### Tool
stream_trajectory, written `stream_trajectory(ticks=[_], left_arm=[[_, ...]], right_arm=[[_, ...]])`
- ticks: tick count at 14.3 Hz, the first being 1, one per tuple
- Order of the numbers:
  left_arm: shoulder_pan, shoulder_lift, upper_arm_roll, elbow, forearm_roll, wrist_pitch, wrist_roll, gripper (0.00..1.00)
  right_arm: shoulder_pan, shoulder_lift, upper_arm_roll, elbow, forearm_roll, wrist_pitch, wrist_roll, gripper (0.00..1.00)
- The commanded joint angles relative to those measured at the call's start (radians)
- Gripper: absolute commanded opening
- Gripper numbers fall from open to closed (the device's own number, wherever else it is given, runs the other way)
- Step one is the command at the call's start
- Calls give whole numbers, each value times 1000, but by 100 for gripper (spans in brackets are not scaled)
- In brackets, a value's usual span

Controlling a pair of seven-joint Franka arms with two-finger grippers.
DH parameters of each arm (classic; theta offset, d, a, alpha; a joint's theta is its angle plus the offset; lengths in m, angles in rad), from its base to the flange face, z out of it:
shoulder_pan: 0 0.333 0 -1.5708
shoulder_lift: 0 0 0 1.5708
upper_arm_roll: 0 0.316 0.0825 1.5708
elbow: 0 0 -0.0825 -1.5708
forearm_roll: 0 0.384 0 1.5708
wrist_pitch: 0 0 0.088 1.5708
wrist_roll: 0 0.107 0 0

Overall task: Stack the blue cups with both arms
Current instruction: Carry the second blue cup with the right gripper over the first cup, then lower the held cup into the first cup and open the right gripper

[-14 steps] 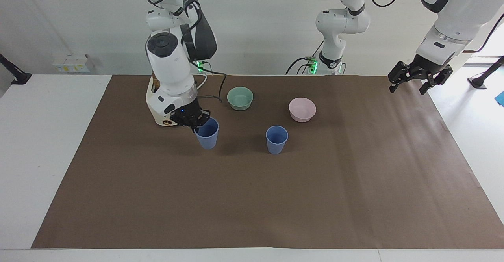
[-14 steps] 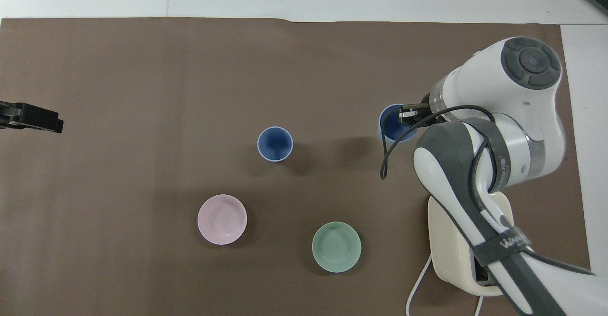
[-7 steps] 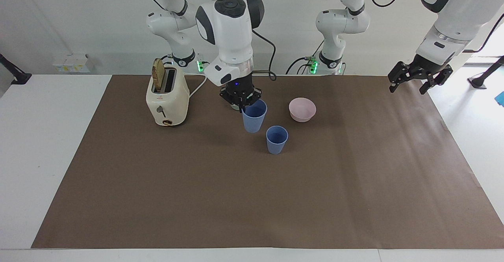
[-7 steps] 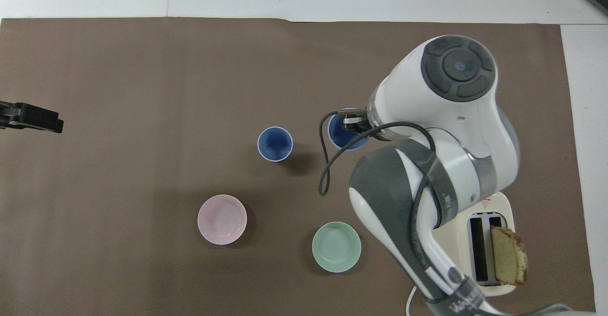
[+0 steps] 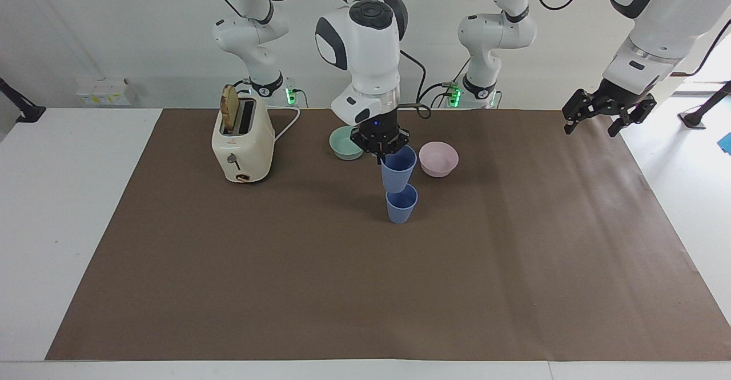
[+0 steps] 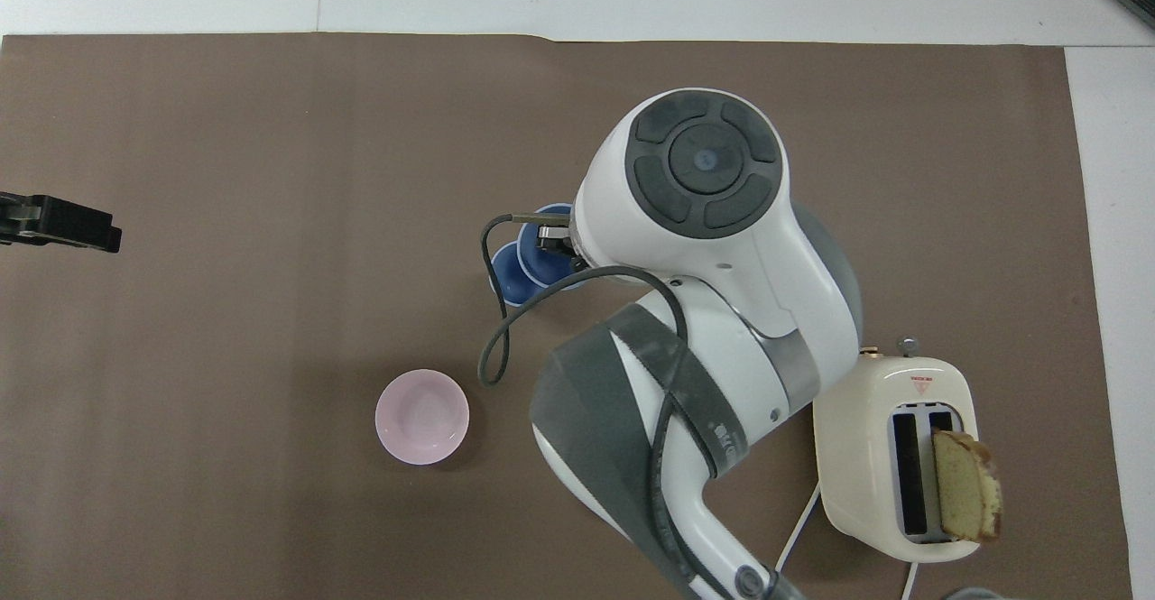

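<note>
- Right pincer (image 5: 381, 152), clamped on one cup's (image 5: 398, 170) rim, has carried it from beside the toaster (image 5: 243, 140) to just above the standing cup (image 5: 401, 205).
- Lowering comes next.
- Left pincer (image 5: 606, 116) waits, spread apart.

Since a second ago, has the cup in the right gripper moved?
Yes. The held cup went from beside the toaster to above the standing cup.
</note>
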Motion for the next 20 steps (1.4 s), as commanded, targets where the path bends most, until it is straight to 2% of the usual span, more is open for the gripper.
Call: stream_trajectory(ticks=[1,5,13,18,19,20], left_arm=[[14,-7,-11,9,9,-24,7,100],[14,-7,-11,9,9,-22,10,100],[9,-7,-12,9,9,-21,10,100],[6,-7,-12,9,9,-19,10,100],[6,-7,-12,9,9,-18,10,100],[6,-7,-12,9,9,-19,10,100]], right_arm=[[3,39,0,23,18,18,14,0],[4,47,5,0,22,68,14,0],[18,53,5,-54,15,73,16,0],[23,70,5,-75,13,115,14,0],[21,70,5,-84,13,126,14,28],[20,70,5,-84,13,126,14,50]])
